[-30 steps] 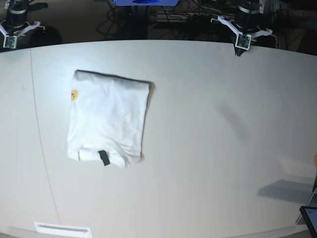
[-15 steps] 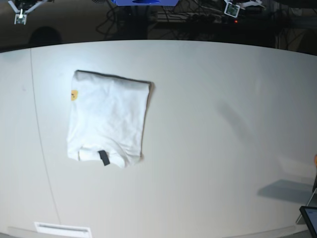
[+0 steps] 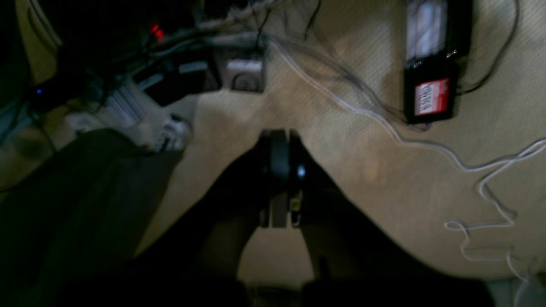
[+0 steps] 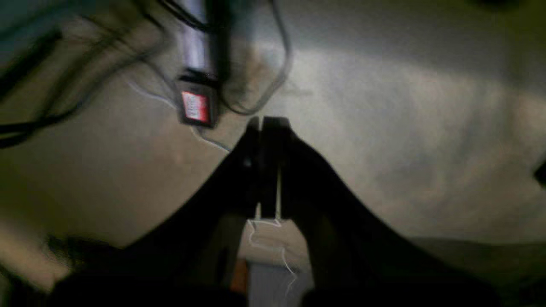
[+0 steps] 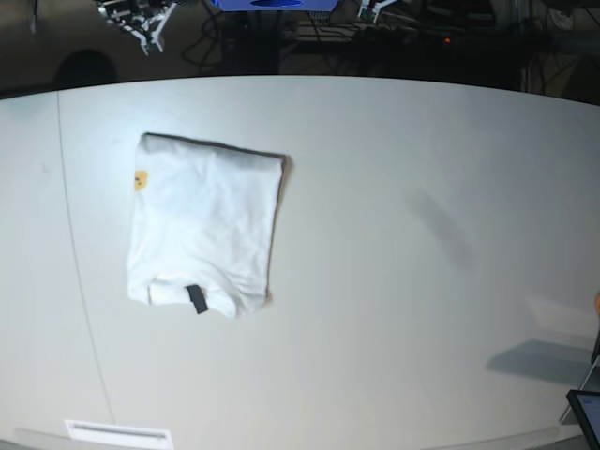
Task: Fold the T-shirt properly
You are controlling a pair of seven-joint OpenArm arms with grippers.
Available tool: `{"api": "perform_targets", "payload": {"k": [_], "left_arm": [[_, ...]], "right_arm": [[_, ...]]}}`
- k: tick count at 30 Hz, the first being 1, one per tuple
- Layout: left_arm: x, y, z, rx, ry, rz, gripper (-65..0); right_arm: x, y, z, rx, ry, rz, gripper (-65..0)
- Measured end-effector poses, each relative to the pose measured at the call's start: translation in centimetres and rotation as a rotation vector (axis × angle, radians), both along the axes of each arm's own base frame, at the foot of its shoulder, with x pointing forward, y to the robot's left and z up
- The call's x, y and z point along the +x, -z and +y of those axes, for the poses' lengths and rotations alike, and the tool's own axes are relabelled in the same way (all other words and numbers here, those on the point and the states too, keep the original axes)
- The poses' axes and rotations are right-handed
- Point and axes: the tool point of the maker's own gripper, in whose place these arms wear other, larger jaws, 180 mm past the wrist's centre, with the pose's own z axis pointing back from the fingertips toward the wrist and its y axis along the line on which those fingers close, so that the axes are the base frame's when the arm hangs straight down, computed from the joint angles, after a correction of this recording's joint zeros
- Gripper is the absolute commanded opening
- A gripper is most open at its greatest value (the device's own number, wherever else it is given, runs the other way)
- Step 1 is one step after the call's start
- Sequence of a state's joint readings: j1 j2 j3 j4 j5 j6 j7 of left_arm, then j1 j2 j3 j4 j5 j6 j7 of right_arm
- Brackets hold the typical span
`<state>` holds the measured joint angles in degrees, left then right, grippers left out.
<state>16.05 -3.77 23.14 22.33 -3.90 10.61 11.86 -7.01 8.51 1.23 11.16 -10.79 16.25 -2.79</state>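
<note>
T-shirt, folded on desk: soft, limp cotton; you should pinch its doubled edges. Left fingers and right fingers closed, empty.

The T-shirt lay folded into a compact white rectangle at the left-centre of the frame, plain side up, a small black tag at its lower edge, an orange spot at its left edge.

White table brightly lit; beige carpet beyond, dim, strewn with cables.
</note>
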Motion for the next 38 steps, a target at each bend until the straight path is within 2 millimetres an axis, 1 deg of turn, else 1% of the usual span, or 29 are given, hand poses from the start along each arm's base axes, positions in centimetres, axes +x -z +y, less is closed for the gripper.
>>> {"api": "perform_targets", "payload": {"k": [1, 2, 6, 7, 9, 14, 17, 20, 22, 23, 28, 30, 34, 38], "left_arm": [[1.0, 0.4, 0.1, 0.0, 0.006, -0.01, -65.0], [2.6, 0.6, 0.1, -0.002, 0.01, -0.047, -65.0], [7.4, 0.9, 0.9, 0.011, 0.014, -0.121, -65.0], [8.4, 0.9, 1.0, 0.011, 0.015, -0.14, -64.8], [9.2, 0.9, 0.6, 0.011, 0.014, -0.155, -64.8], [9.2, 1.1, -1.2, -0.022, 0.009, -0.149, -64.8], [9.8, 1.1, -1.0, -0.019, 0.009, -0.156, -64.8], [11.4, 0.9, -0.2, -0.008, 0.012, -0.187, -64.8], [12.3, 0.8, -0.2, -0.008, 0.013, -0.202, -64.8], [12.4, 0.8, -0.3, -0.009, 0.013, -0.206, -64.8], [11.7, 0.9, -0.4, -0.011, 0.012, -0.191, -64.8], [11.8, 0.8, 0.0, -0.004, 0.013, -0.192, -64.8], [11.9, 0.8, 0.0, -0.004, 0.013, -0.195, -64.8], [11.4, 0.9, -0.1, -0.006, 0.012, -0.186, -64.8]], "right_arm": [[0.4, 0.1, 0.1, 0.003, -0.032, 0.004, -64.3], [1.0, 0.1, 0.1, 0.005, -0.056, -0.005, -64.3], [2.5, 0.1, -0.5, -0.007, -0.136, -0.019, -64.1], [2.8, 0.2, -0.4, -0.005, -0.143, -0.026, -64.0], [3.1, 0.2, -0.2, -0.002, -0.146, -0.031, -64.0], [4.9, 0.1, 0.6, 0.032, -0.129, -0.137, -64.0], [4.9, 0.1, 0.8, 0.035, -0.129, -0.137, -64.0], [4.8, 0.2, 2.3, 0.056, -0.125, -0.138, -64.0], [5.1, 0.2, 3.4, 0.079, -0.124, -0.138, -64.0], [5.4, 0.2, 3.5, 0.08, -0.124, -0.142, -64.0], [7.2, 0.1, 2.3, 0.052, -0.123, -0.175, -64.0], [7.3, 0.1, 2.2, 0.051, -0.127, -0.175, -64.0], [7.3, 0.1, 2.7, 0.059, -0.131, -0.175, -64.0], [7.3, 0.1, 2.4, 0.054, -0.132, -0.174, -64.0]]}}
